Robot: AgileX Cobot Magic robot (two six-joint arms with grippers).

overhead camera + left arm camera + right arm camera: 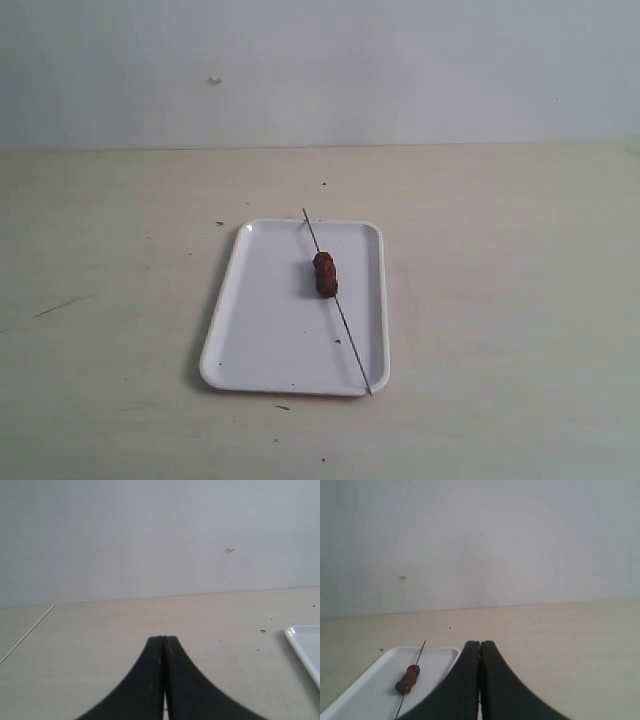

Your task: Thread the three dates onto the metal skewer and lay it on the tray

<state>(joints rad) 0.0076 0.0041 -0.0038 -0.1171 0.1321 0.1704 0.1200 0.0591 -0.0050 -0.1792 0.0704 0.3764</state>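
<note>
The white tray [270, 330] lies in the middle of the table. Across its right half rests the metal skewer [350, 335], tips reaching past both short rims. The three dates [325, 274] sit threaded on it, pressed together in a dark red-brown clump. In the right wrist view the tray [375, 680], skewer [420, 652] and dates [407, 678] show beside my right gripper [480, 644], which is shut with nothing in it. My left gripper [164, 639] is shut and holds nothing; a tray corner [305, 645] shows at that view's edge. Neither gripper appears in the exterior view.
A pale wall rises behind the beige table [500, 300]. A few small dark specks [220, 223] lie on the tabletop near the tray.
</note>
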